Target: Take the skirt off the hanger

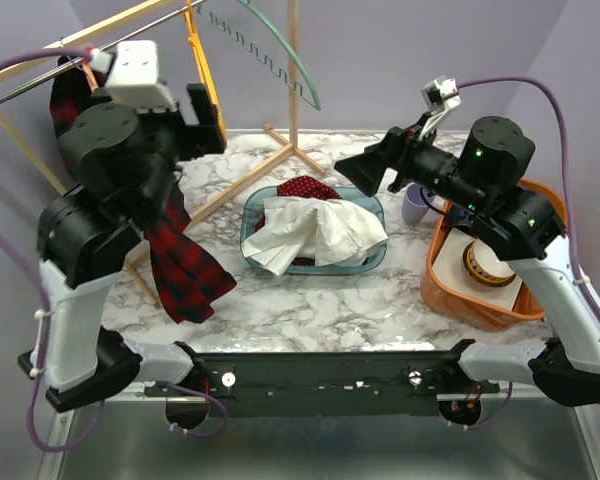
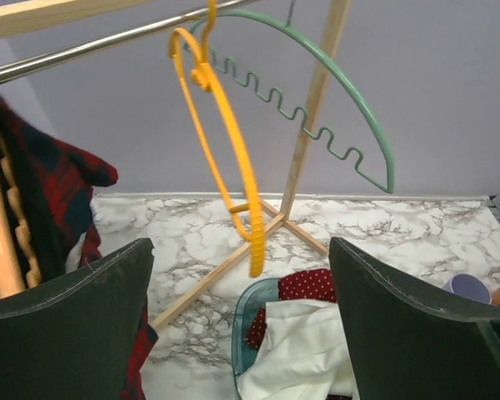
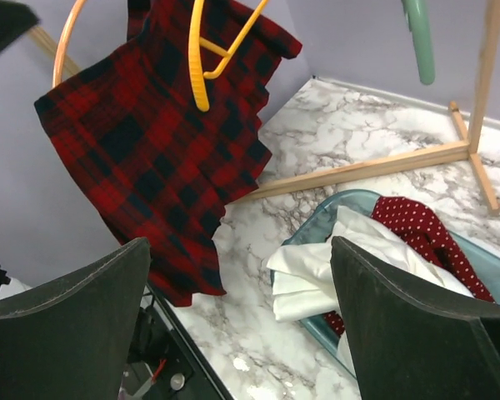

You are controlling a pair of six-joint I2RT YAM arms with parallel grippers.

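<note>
The plaid skirt is hung at the rack's left end, long axis vertical, just left of the left end effector, which is spread and empty. The right end effector, likewise spread, is held farther off.

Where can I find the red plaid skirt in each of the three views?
Top external: the red plaid skirt hangs in the left half, below the centre.
Left wrist: it is at the far left edge, partly cut off.
Right wrist: it fills the upper left.
Shared landmark: the white cloth.
</note>
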